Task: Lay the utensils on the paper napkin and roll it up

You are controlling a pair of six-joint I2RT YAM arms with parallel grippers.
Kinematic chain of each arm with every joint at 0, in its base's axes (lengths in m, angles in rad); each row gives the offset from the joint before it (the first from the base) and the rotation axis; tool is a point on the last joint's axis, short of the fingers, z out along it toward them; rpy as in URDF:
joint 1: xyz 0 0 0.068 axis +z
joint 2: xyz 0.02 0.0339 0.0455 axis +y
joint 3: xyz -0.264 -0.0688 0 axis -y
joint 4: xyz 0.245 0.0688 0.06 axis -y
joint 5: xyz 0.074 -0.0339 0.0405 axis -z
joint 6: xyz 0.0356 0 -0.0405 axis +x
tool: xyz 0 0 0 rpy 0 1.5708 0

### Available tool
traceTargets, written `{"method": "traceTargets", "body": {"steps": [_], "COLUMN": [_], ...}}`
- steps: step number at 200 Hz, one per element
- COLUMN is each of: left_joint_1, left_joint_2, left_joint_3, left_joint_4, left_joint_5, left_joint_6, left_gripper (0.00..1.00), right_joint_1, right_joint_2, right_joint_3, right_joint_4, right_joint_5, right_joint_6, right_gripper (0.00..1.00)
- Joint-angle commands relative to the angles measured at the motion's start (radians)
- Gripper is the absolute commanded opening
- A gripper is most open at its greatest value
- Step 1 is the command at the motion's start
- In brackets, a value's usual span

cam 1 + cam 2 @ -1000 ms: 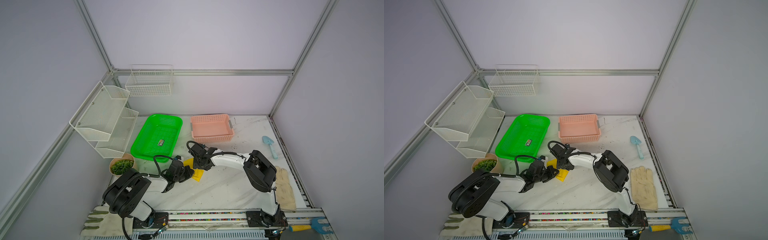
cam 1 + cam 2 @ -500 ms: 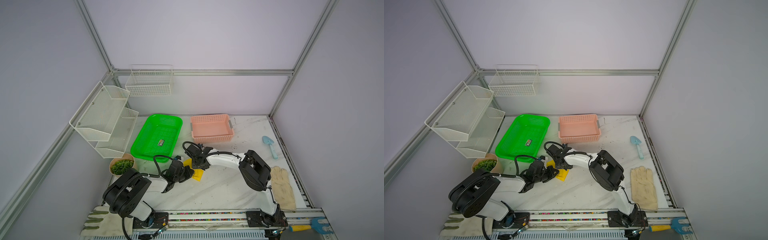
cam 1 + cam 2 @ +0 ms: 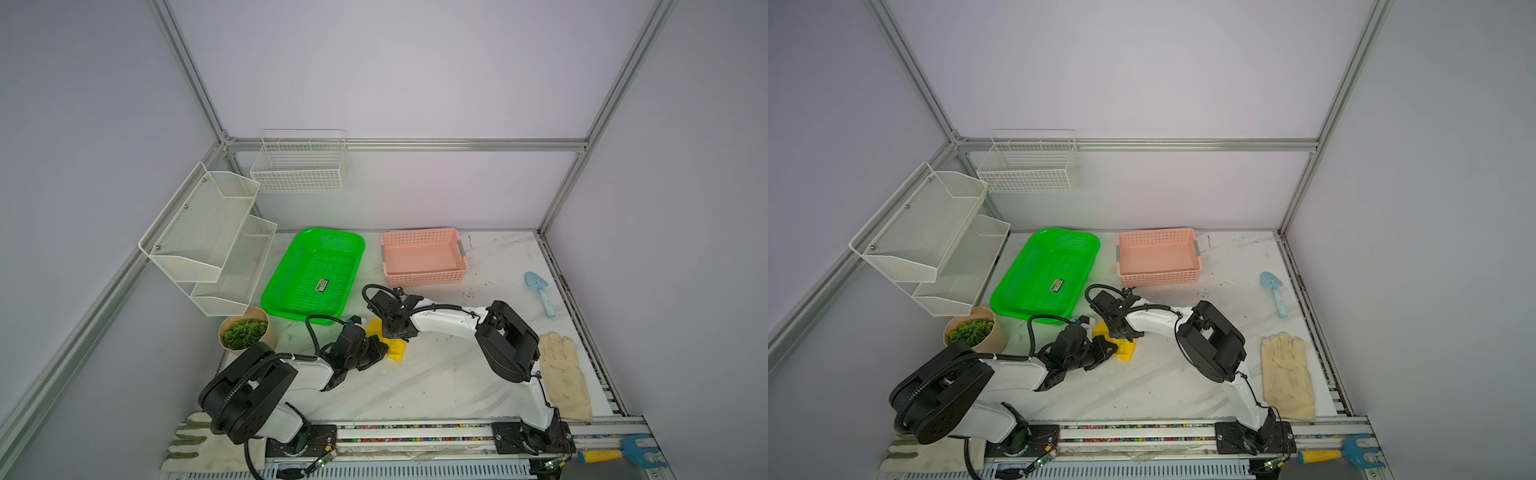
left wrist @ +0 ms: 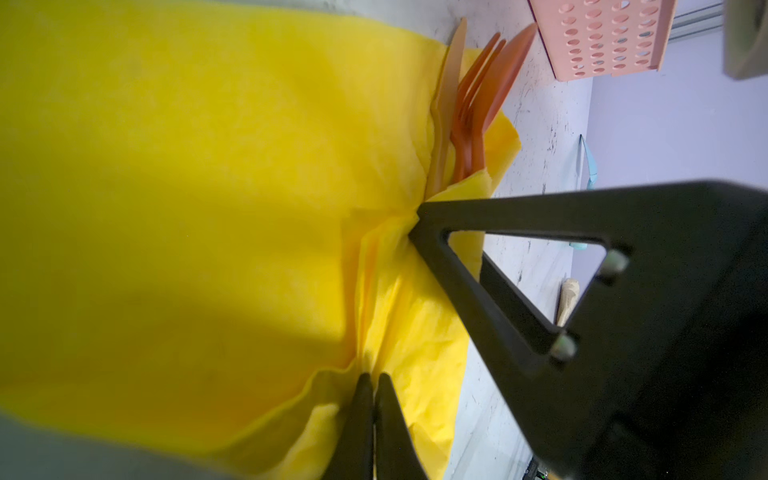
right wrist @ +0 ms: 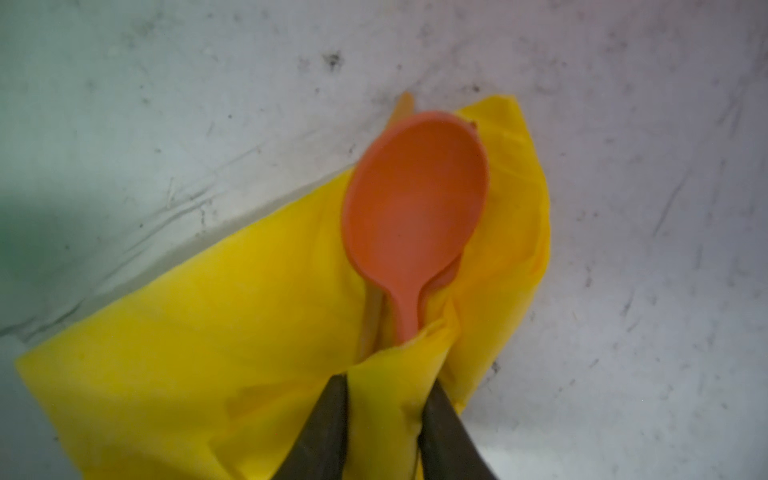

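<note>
left gripper (image 4: 374,376) pinching thin yellow paper napkin (image 4: 208,208), right gripper (image 5: 388,382) squeezing its bunched fold over small orange plastic spoon (image 5: 415,199), beside green perforated plastic basket (image 3: 328,231), sticker (image 3: 322,285) unreadable

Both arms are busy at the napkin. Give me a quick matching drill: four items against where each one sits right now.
Items:
1. orange spoon
2. light-blue trowel
3. beige glove
4. potted plant

Places:
A. by the green tray's near-left corner
B. bowl exposed, handle wrapped in the yellow napkin
C. flat near the table's front-right corner
D. far right, beyond the glove

Pairs: 1-B, 2-D, 3-C, 4-A
</note>
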State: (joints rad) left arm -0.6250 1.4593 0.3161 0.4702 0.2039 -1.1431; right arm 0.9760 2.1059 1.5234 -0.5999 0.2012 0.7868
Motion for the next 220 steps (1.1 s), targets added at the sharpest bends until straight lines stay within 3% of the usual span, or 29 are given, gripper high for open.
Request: {"method": "traceTargets", "body": {"steps": [1, 47, 67, 93, 100, 129, 141, 192, 220], "left_joint_1": [-0.008, -0.008, -0.008, -0.009, -0.008, -0.009, -0.008, -0.008, -0.008], "left_joint_2": [0.013, -0.003, -0.011, -0.012, -0.012, -0.016, -0.016, -0.036, -0.097], "left_joint_3": [-0.026, -0.034, -0.037, -0.037, -0.037, -0.036, -0.036, -0.035, -0.032], "left_joint_4": [-0.039, -0.044, -0.049, -0.051, -0.05, -0.056, -0.055, -0.074, -0.11], "left_joint_5": [0.003, -0.004, -0.009, -0.009, -0.009, -0.011, -0.013, -0.02, -0.034], "left_joint_6": [-0.017, -0.015, -0.017, -0.017, -0.017, -0.017, -0.018, -0.018, -0.009], "left_gripper": [0.07, 0.07, 0.07, 0.07, 0.07, 0.07, 0.07, 0.07, 0.07], "right_joint_1": [0.004, 0.006, 0.005, 0.006, 0.006, 0.012, 0.014, 0.015, 0.014], "right_joint_2": [0.052, 0.056, 0.053, 0.046, 0.044, 0.018, -0.004, -0.094, -0.155], "right_joint_3": [-0.014, -0.022, -0.022, -0.02, -0.016, 0.01, 0.022, 0.022, -0.032], "right_joint_4": [-0.025, -0.028, -0.038, -0.038, -0.042, -0.086, -0.105, -0.132, -0.046], "right_joint_5": [-0.014, -0.01, 0.002, 0.005, 0.006, 0.039, 0.058, 0.111, 0.117], "right_joint_6": [-0.003, -0.011, -0.013, -0.021, -0.025, -0.029, -0.026, -0.011, -0.021], "right_gripper": [0.25, 0.25, 0.17, 0.14, 0.16, 0.45, 0.49, 0.51, 0.42]}}
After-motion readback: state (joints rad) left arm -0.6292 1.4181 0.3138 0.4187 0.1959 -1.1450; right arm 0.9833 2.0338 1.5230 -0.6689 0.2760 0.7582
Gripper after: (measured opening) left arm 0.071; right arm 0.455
